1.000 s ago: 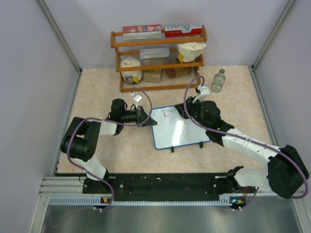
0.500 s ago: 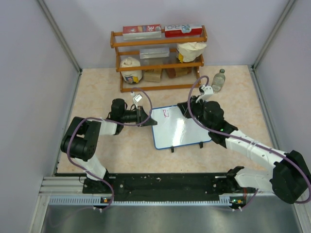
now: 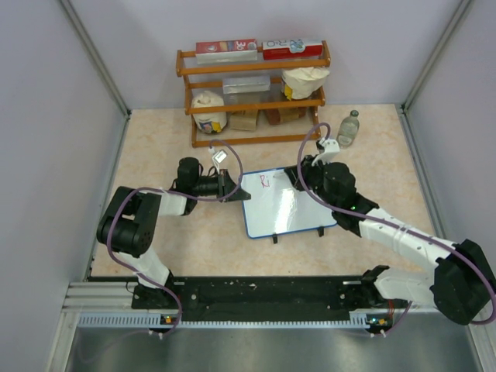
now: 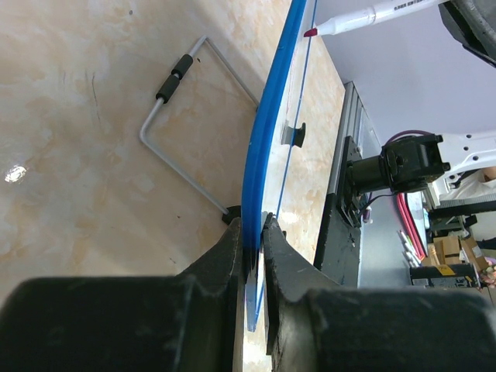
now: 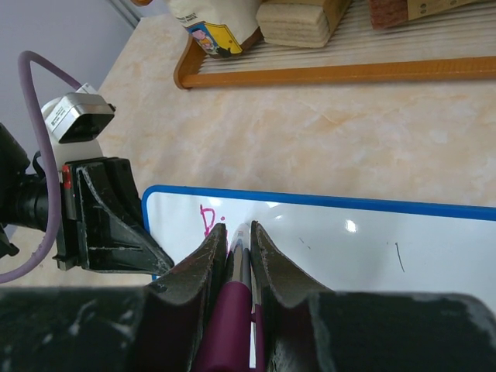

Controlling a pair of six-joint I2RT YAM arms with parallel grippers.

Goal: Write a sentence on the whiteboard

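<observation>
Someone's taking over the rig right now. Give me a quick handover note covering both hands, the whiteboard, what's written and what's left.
Left hand: shut on the left edge of the whiteboard, holding it in place on the table.
Right hand: shut on the marker, with the tip by the board's top left area. Whether it touches the board is unclear.
Done: only the first pink strokes of the sentence, near the top left corner.
Left: nearly the whole sentence; the rest of the board is blank.
</observation>
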